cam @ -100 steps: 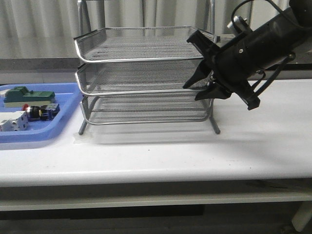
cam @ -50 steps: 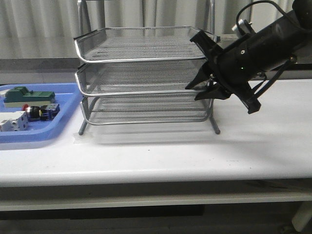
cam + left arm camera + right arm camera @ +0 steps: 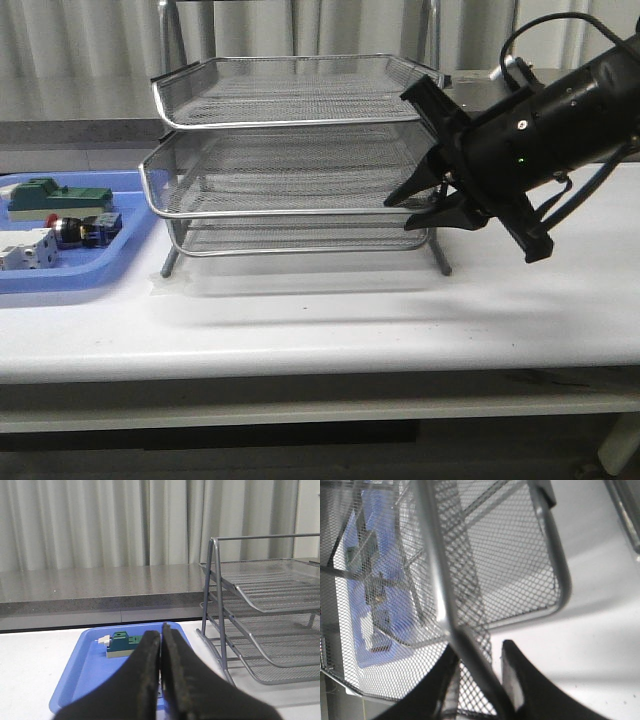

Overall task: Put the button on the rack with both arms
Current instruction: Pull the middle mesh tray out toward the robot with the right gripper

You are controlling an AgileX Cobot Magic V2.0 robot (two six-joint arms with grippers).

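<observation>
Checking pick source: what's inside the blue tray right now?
In the blue tray: the button, a green block behind it and a white block in front. The tray's left end is cut off by the frame.

The three-tier silver wire-mesh rack (image 3: pixel 290 150) was bare metal, its fine mesh matt and its rounded rims and frame polished enough to catch light. The flat blue tray (image 3: pixel 120 250) looked like smooth plastic with a soft sheen. The white worktop (image 3: pixel 320 310) was smooth and faintly glossy. The right gripper (image 3: pixel 425 205) and its arm were matt black, seemingly plastic. Behind hung pale, pleated cloth curtains (image 3: pixel 100 520) above a speckled grey stone-like ledge (image 3: pixel 95 587) with a dull polish.
</observation>
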